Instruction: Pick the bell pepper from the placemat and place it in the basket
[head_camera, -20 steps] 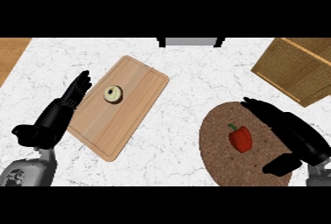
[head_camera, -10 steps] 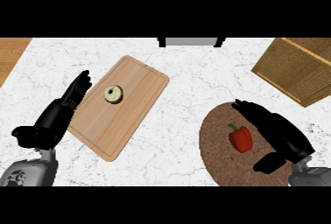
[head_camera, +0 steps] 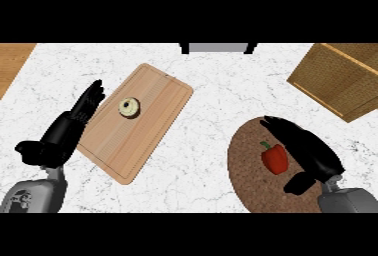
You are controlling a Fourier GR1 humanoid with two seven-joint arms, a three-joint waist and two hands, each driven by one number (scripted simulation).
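**Pepper on the placemat, right robot hand beside it**

Here we look steeply down on a white marbled bench (head_camera: 221,100), the largest thing in view, with a strip of wood-toned surface (head_camera: 13,62) at its far left corner. Next in size we see a pale wooden cutting board (head_camera: 136,129) lying slantwise on the left half of the bench. At the upper right corner sits the woven basket (head_camera: 341,80), tan and boxy, partly cut off by the edge of the view. Below it, well apart from it, lies the round brown placemat (head_camera: 247,170), speckled like cork, with open bench between the two.

We find the right robot hand (head_camera: 310,152) over the placemat's right side, fingers stretched out and pointing away from the robot, thumb spread below; it grips nothing. The left robot hand (head_camera: 70,130) rests at the cutting board's left edge, fingers straight and relaxed, holding nothing either.

The red bell pepper (head_camera: 275,158), green stem at its upper end, lies on the placemat just left of the right robot hand's fingers; we cannot tell whether they touch. Smallest of all, a round pale ring-shaped item (head_camera: 129,107) sits on the upper part of the cutting board. Nothing stands on the bench between pepper and basket.
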